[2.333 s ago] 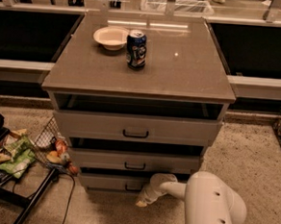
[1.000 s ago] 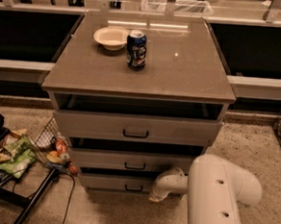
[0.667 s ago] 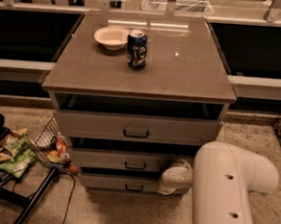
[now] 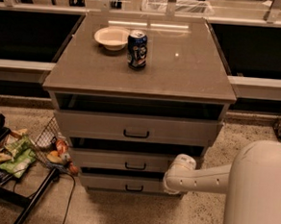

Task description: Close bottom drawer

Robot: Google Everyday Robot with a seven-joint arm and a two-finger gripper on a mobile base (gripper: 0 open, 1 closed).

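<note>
The arm is reaching in low from the right, and its pincer (image 4: 173,182) is pointing down in front of the right end of the drawers, a placement that suits a straight push inward rather than a pull. Whether the pincer is open or closed I cannot tell, since the wrist is covering it. The drawer is sitting lowest in the cabinet, just above the floor, with a dark gap showing above its front. Its handle (image 4: 134,188) is lying left of the pincer, apart from it. A can (image 4: 136,49) and a bowl (image 4: 111,37) are standing on the counter (image 4: 182,73), far above the work.
</note>
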